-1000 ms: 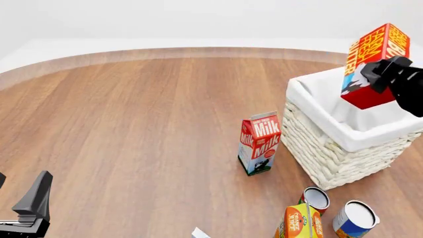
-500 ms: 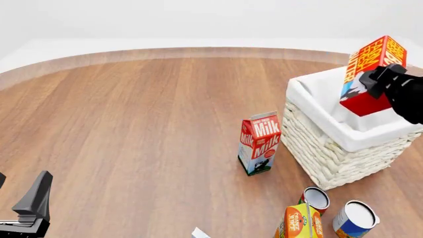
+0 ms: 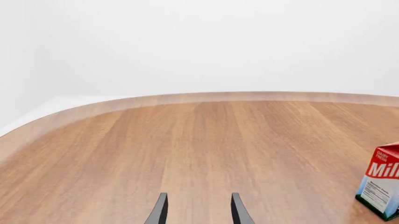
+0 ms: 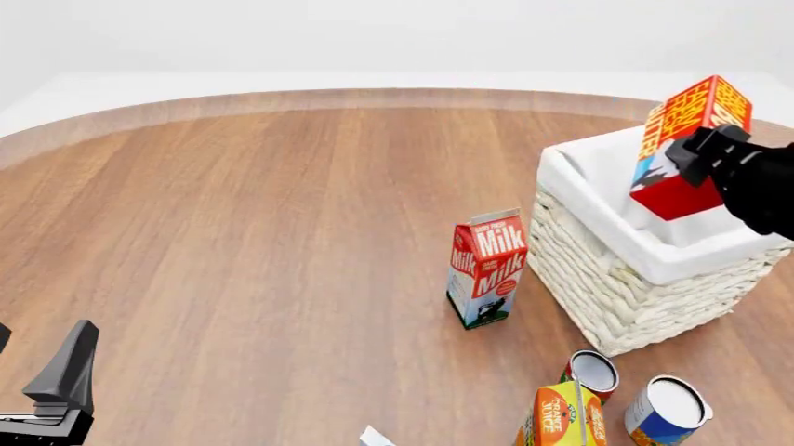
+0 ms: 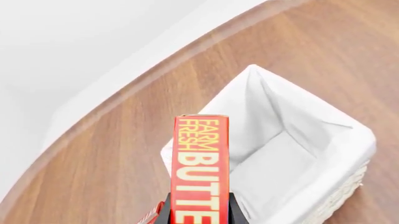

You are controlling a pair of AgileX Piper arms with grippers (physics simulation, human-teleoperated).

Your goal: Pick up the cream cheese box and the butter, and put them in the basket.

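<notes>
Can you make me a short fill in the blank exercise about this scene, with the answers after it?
1. The right gripper is shut on the ______, holding it over the basket.
2. The word printed in white on the red carton standing left of the basket in the front view is ______.
3. The left gripper has its fingers ______, with nothing between them.
4. The cloth lining inside the basket is ______ in colour.

Missing words: butter; Milk; open; white
</notes>
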